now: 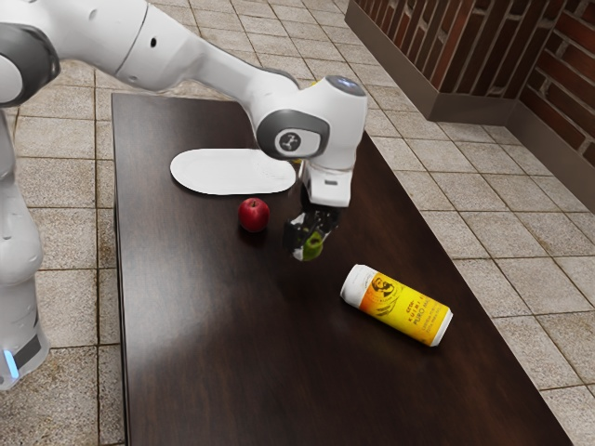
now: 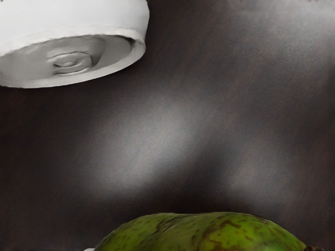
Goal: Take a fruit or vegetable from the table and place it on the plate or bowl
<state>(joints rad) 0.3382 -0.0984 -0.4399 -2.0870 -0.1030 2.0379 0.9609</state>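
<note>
A green fruit [image 1: 312, 245] with brown mottling sits between my black fingers, low over the dark table [image 1: 242, 353]. My gripper [image 1: 310, 240] is shut on it from two sides. In the wrist view the green fruit [image 2: 207, 232] bulges up just under my hand. A red apple [image 1: 253, 214] rests on the table a short way toward the exterior view's left of the gripper. Beyond the apple lies a flat white plate [image 1: 228, 171], its right end reaching up to my arm's wrist in the exterior view.
A yellow-and-white can [image 1: 396, 304] lies on its side toward the exterior view's right of the gripper; its white end [image 2: 68, 49] appears in the wrist view. The table's right edge [image 1: 446, 269] runs close past the can. A brick wall [image 1: 521, 56] stands beyond.
</note>
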